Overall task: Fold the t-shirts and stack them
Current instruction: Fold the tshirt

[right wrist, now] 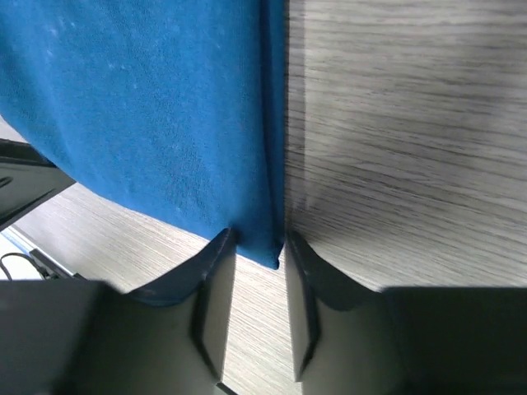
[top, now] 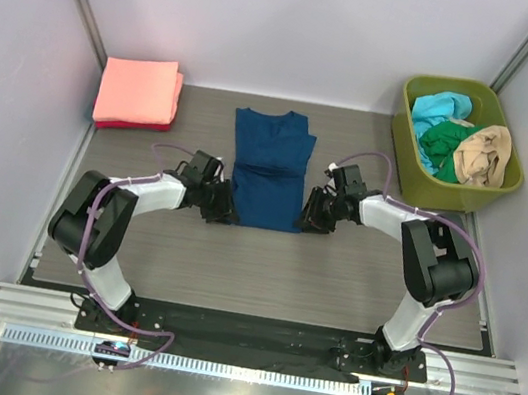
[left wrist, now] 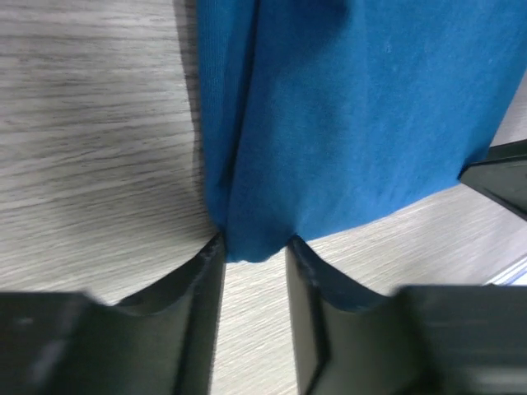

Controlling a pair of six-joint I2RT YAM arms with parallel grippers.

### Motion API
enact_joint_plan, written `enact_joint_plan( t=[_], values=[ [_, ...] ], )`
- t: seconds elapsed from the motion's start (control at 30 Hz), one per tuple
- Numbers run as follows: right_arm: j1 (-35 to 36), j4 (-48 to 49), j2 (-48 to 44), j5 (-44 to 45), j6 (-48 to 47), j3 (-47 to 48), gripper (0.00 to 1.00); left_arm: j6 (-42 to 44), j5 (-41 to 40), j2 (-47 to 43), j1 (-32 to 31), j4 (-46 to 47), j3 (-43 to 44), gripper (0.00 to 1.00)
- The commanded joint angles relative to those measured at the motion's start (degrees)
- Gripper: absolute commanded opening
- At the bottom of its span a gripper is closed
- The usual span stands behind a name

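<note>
The blue tee (top: 269, 168) lies flat mid-table, folded narrow, collar away from the arms. The left gripper (left wrist: 255, 247) is closing on its near left corner and the right gripper (right wrist: 259, 240) on its near right corner; cloth fills both gaps. Bare wood-grain table (top: 331, 280) lies open nearer than the tee and on either side of it. Far left of the tee, a folded pink tee (top: 138, 90) covers most of a red tee (top: 134, 125). Far right, a bin (top: 447, 193) holds crumpled tees. White walls (top: 3, 63) close in on three sides. From above, the wrists hide the fingertips.
</note>
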Motion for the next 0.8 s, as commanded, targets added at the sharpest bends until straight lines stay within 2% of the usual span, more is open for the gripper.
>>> enact_joint_plan(
  t=[0.0,0.03,0.1,0.13,0.23,0.43,0.57,0.63,0.77],
  values=[
    [0.48,0.51,0.71,0.70,0.05,-1.73,0.35,-0.54,-1.44,1.69,-0.38,2.98,-2.31,0.33],
    [0.48,0.51,0.44,0.88,-0.04,-1.82,0.31,-0.54,-1.35,1.60,-0.38,3.24,-2.32,0.26],
    [0.48,0.77,0.18,0.88,0.13,-2.17,0.25,-0.72,-1.26,1.51,-0.55,3.51,-2.14,0.20],
    [0.48,0.94,-0.35,0.88,0.31,-2.35,0.17,-0.81,-1.17,1.34,-0.64,3.68,-2.05,0.12],
    [0.48,1.47,-2.10,0.79,0.48,-3.40,0.03,-1.24,-0.82,-0.15,-1.52,3.60,-2.14,0.00],
    [0.48,-0.02,-10.88,0.53,2.15,-7.53,0.01,-3.79,-2.13,-7.70,-6.52,-0.08,-3.90,0.00],
    [1.09,-5.46,-21.77,2.02,2.51,-11.48,0.01,-7.12,-6.44,-18.84,-12.49,-8.41,-5.21,0.00],
    [1.71,-10.81,-30.38,3.24,2.59,-13.51,0.01,-9.06,-9.69,-23.25,-15.30,-11.94,-5.39,0.00],
    [3.90,-22.57,-46.38,5.80,5.49,-13.96,0.01,-14.86,-14.96,-34.07,-25.06,-22.14,-3.82,0.00]
  ],
)
